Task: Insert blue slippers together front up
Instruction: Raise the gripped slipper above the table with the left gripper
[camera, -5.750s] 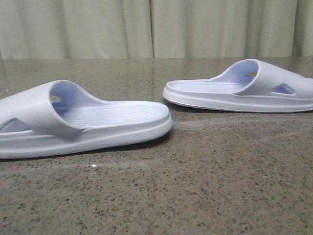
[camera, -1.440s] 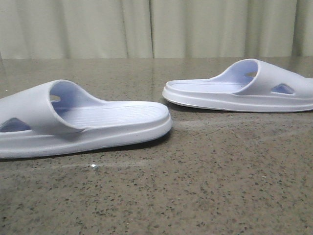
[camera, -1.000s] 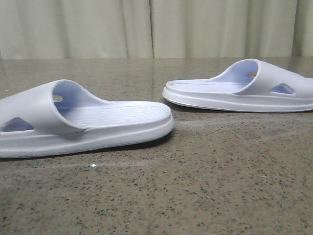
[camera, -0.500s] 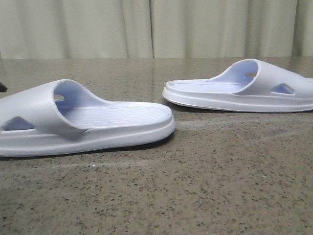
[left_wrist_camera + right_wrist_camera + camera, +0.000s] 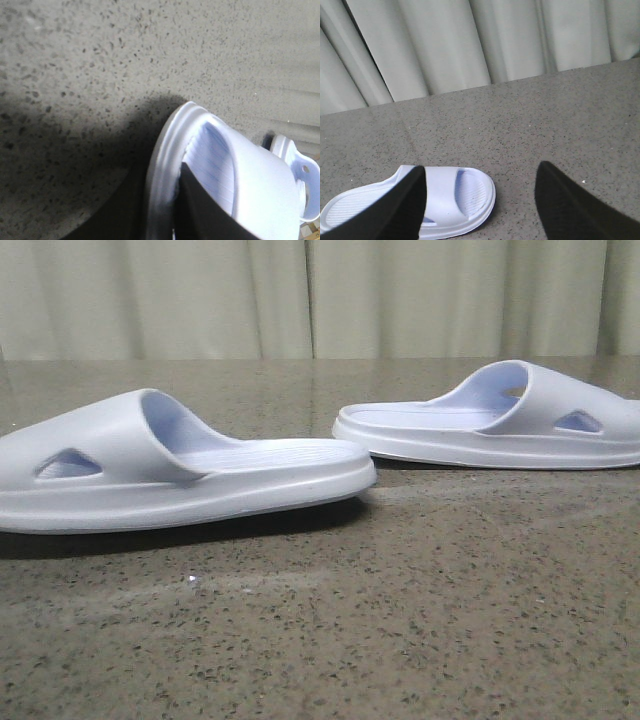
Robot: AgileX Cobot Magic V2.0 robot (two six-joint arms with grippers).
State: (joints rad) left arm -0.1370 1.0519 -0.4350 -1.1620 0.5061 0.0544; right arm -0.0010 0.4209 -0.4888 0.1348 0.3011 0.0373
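Two blue slippers show in the front view. The near left slipper [image 5: 180, 475] hangs tilted just off the table, a dark shadow beneath it. The far right slipper [image 5: 490, 420] lies flat, sole down. No gripper appears in the front view. In the left wrist view my left gripper [image 5: 165, 210] is shut on the side rim of the left slipper [image 5: 225, 170], one finger on the ribbed footbed and one outside. My right gripper [image 5: 480, 210] hangs open above the table, with the right slipper [image 5: 445, 200] lying below, partly behind one finger [image 5: 395, 210].
The speckled stone table [image 5: 400, 620] runs back to a pale pleated curtain [image 5: 320, 300]. A gap of bare table separates the two slippers.
The left slipper has risen off the table and shifted right, its strap opening turning away from the front camera. The right slipper has not moved.
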